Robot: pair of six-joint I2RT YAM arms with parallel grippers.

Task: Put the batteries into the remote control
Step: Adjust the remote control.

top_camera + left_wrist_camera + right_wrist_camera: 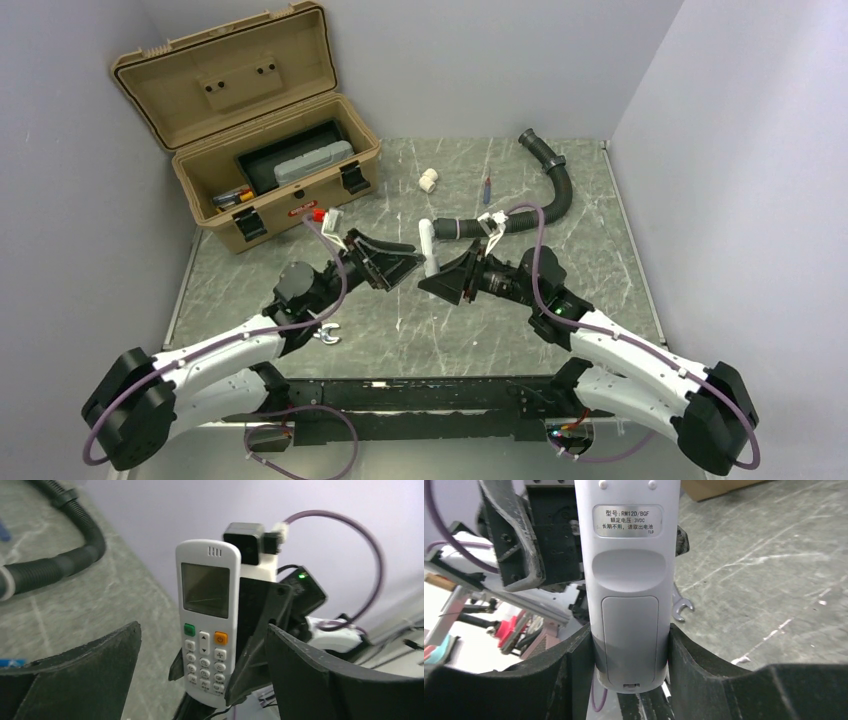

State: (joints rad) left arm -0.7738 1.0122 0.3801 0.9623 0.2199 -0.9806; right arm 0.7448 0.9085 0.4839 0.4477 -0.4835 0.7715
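— Top view first: what can you see?
— Your left gripper [415, 257] and right gripper [440, 275] crowd the upright remote control [429, 243], hiding its lower end.
— Left wrist?
— Your left fingers [90, 665] are spread, clear of it.
— Right wrist?
— Your right fingers [696, 667] pinch its base. The back cover is shut.

A grey-green bench [450, 330] with a marbled, stone-like surface and pale veins fills the middle of the top view. Plain, pale lilac-grey walls enclose it on three sides: a back wall [480, 60], a left wall [60, 200] and a right wall [740, 150]. A thin pale strip [640, 270] edges the bench's right side. The light is soft and even.
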